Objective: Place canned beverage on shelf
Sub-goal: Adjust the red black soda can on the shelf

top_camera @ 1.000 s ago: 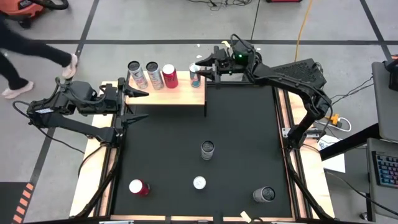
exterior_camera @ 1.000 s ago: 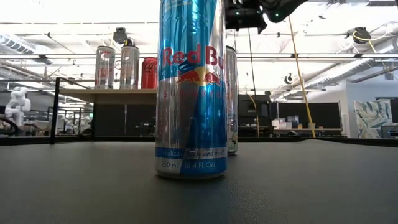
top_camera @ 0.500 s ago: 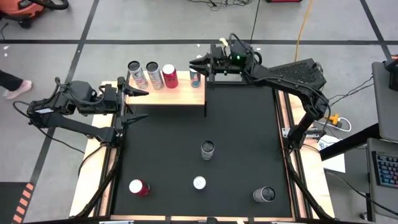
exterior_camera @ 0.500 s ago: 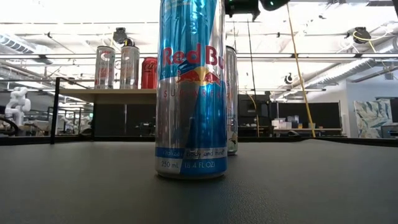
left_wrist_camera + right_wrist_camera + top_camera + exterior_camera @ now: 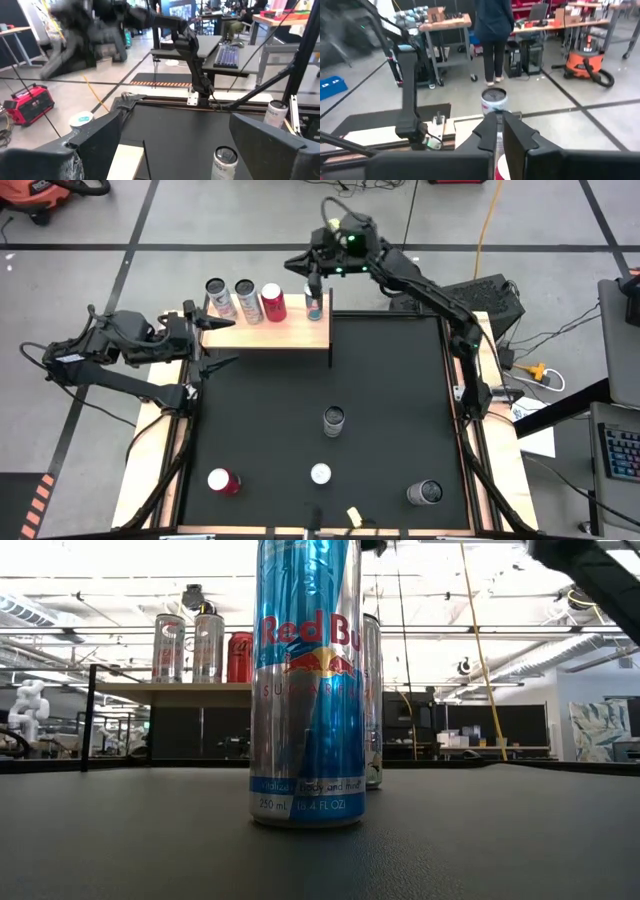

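The shelf, a light wooden top on dark legs, stands at the table's far left. Several cans stand upright on it; a blue-and-silver can is at its right end and a red can is beside that. My right gripper hovers above and just beyond the blue-and-silver can, shut and holding nothing. In the right wrist view the red can shows past the shut fingers. My left gripper waits open at the shelf's left end, holding nothing.
More cans stand on the black mat: a silver can mid-table, a white-topped can, a red can near left and a grey can near right. A blue Red Bull can fills the low view. A person stands beyond the table.
My right gripper has risen from beside the blue-and-silver can at the shelf's right end and drawn off toward the table's far edge, its fingers shutting as it went. The can stays upright on the shelf.
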`<control>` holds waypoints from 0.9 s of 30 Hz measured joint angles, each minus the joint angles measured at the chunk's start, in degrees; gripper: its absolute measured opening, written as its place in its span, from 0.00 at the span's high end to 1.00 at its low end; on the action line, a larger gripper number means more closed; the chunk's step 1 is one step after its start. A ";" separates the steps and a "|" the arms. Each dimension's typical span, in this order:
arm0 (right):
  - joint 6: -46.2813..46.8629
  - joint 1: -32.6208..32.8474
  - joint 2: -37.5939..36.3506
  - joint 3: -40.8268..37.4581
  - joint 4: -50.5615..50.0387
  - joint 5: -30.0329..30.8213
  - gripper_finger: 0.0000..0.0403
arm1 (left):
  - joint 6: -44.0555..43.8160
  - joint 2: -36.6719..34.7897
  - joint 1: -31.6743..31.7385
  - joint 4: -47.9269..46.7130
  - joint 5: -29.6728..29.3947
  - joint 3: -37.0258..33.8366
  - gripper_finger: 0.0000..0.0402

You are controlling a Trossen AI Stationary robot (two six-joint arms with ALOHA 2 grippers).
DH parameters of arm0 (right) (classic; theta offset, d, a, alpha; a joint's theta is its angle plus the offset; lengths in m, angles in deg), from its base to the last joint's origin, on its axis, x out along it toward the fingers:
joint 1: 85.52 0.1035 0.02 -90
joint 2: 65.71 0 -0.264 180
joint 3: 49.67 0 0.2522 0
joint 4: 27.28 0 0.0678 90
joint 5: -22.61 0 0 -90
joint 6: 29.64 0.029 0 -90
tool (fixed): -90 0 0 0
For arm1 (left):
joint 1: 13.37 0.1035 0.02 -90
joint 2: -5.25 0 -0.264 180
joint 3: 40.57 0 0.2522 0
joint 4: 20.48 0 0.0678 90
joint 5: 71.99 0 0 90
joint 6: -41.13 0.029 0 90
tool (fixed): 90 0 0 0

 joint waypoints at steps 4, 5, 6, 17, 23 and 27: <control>-2.13 -0.54 2.52 -0.57 0.46 0.07 1.00 | 0.00 -1.29 0.00 -1.29 -0.58 0.00 0.09; -2.35 -0.75 2.73 -0.57 1.42 0.05 1.00 | 0.00 -1.61 0.00 -1.65 -0.58 0.00 0.09; -2.29 -1.01 2.87 -0.56 2.56 0.03 1.00 | 0.00 -1.99 0.00 -2.10 -0.57 0.00 0.09; -4.95 -0.39 7.64 -0.57 3.62 -0.32 1.00 | -0.16 -3.03 -0.02 -2.54 -0.56 0.02 0.09; -8.90 0.30 8.37 -0.55 3.34 0.03 1.00 | -2.97 -3.05 -0.02 -2.57 -0.56 0.02 0.09; -8.80 0.97 8.22 -0.55 3.49 -0.14 1.00 | -3.02 -3.04 -0.02 -2.57 -0.56 0.02 0.09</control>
